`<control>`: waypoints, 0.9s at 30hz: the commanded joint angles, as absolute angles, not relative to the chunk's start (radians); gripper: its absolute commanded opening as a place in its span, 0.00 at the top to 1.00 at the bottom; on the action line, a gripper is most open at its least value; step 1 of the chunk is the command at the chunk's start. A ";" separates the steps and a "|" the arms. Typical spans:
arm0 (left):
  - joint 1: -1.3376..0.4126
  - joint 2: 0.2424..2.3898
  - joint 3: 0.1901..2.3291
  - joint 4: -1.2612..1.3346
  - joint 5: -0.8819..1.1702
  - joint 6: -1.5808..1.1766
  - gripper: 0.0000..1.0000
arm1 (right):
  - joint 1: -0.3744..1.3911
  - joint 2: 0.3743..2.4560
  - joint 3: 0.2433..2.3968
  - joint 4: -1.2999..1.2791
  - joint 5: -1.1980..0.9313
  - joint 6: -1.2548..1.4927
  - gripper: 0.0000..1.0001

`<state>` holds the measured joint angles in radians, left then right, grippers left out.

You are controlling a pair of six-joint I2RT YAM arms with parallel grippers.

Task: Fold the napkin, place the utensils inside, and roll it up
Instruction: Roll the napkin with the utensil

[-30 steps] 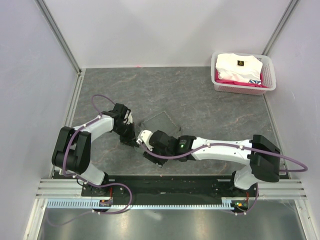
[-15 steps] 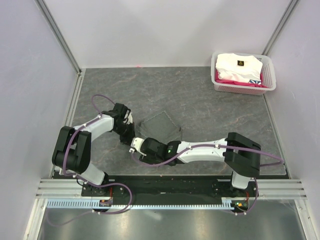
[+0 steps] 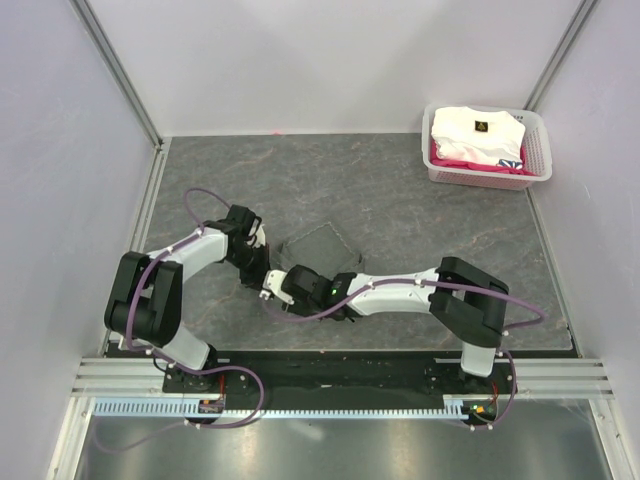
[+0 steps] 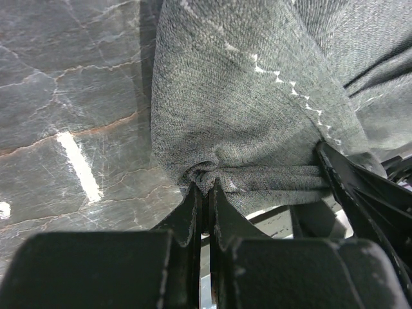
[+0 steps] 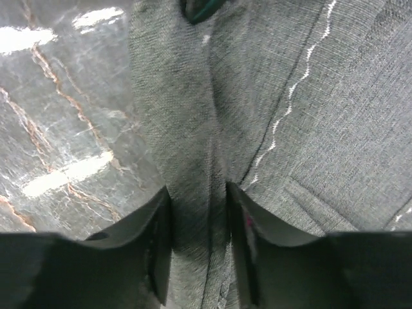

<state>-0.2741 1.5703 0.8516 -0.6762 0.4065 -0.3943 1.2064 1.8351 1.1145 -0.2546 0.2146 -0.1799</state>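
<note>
The grey-green napkin lies bunched on the grey table, its pale stitched hem showing in the left wrist view and in the right wrist view. My left gripper is shut on a gathered edge of the cloth at its near-left corner. My right gripper sits just beside it, its jaws closing on a rolled fold of the same cloth. The gold spoon is not visible in any view.
A white basket stands at the back right corner with a white folded garment on pink cloth. The right arm's links stretch low across the near part of the table. Metal frame rails border the tabletop.
The right arm has folded inward and its gripper has come down, with the napkin fold now between its jaws. The left arm has hardly moved.
</note>
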 commanded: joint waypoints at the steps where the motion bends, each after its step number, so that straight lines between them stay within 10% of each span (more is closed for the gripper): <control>1: -0.270 1.566 0.876 -0.687 0.425 -0.345 0.98 | 1.175 1.859 1.172 -0.320 0.045 -0.189 0.59; 4: -0.270 1.542 0.887 -0.684 0.407 -0.360 0.97 | 1.175 1.884 1.186 -0.377 -0.047 -0.173 0.69; 19: -0.239 1.327 0.812 -0.712 0.275 -0.454 0.31 | 1.161 1.875 1.049 -0.347 -0.304 -0.029 0.78; 27: -0.225 1.152 0.706 -0.726 0.221 -0.578 0.25 | 1.137 1.919 1.048 -0.345 -0.408 0.000 0.78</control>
